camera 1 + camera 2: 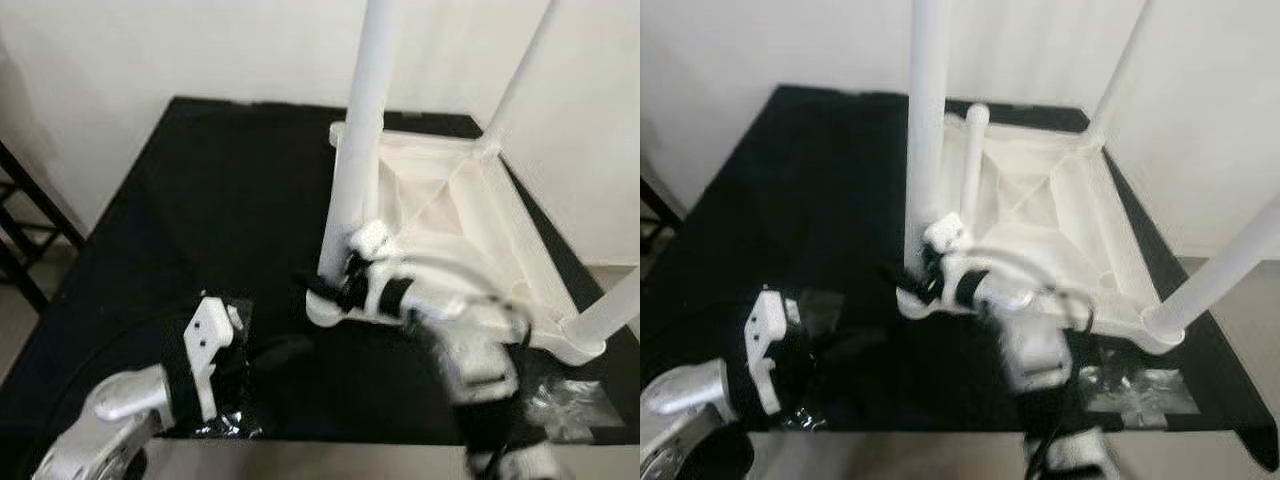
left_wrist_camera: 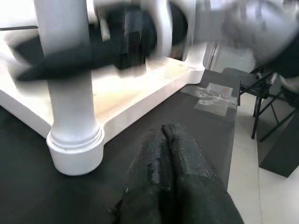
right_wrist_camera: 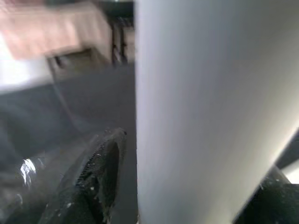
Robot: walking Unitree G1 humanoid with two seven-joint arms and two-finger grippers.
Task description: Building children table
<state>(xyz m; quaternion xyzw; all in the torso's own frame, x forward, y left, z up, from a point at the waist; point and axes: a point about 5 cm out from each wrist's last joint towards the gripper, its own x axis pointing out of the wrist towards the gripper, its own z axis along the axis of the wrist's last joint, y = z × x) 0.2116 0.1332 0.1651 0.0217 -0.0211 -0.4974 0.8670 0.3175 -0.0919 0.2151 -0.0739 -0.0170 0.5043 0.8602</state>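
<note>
While my right gripper (image 1: 335, 290) is open around the near leg (image 1: 352, 170) at the upturned tabletop (image 1: 455, 215), two other legs stand; left gripper (image 2: 164, 154) closed, empty.

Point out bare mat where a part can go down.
Free: the mat between its left edge and the upturned table. Crowded: the near strip, with the left gripper, the right gripper around a leg, and the plastic bag.

— What's cut off?
— The near table leg (image 1: 358, 150) leaves the frame's top edge.
— And blurred?
— The right gripper (image 1: 335, 290) smears; its far finger is perhaps hidden behind the leg.
</note>
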